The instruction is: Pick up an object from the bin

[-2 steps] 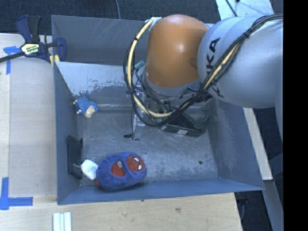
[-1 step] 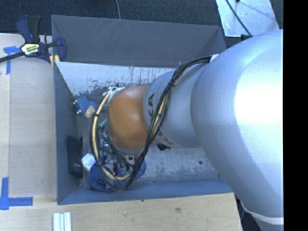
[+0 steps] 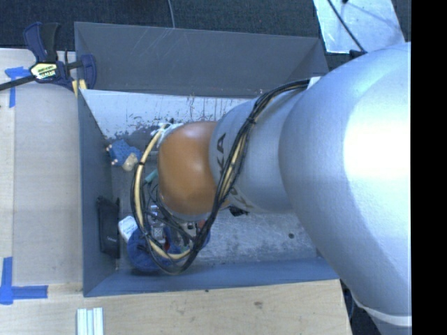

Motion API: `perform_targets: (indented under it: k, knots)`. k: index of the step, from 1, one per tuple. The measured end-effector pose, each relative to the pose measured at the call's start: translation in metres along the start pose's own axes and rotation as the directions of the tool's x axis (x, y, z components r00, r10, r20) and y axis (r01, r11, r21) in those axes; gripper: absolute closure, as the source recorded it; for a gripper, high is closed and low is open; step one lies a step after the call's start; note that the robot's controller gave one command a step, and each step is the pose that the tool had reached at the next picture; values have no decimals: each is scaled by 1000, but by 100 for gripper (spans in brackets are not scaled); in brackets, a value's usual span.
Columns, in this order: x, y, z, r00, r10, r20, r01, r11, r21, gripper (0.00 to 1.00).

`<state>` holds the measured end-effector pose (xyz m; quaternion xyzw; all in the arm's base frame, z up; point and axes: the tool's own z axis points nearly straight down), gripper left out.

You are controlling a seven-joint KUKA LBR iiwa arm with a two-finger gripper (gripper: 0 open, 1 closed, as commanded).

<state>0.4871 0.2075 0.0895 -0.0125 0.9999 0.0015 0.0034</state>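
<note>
reaching in from the right, two-finger gripper (image 3: pixel 164 239) low over a crumpled blue soft thing (image 3: pixel 140 258) beside a flat black block (image 3: pixel 107 225), grip impossible to tell.

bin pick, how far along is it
Done: the arm is reached into the bin, with its hand low at the left end. In hand: the hand sits right by a small white piece and a blue thing near the lower-left corner; any grip is hidden. Left: a visible grasp and the lift out. A black thing and a blue and tan thing lie apart.
</note>
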Motion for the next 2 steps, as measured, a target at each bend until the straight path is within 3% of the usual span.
perform_targets:
  k: [1, 2]
  knots:
    - [-29, -14, 9, 971, -239, 0, 239, 971, -7, 100]
    - [-17, -28, -136, 966, -257, 3, 257, 966, 1, 100]
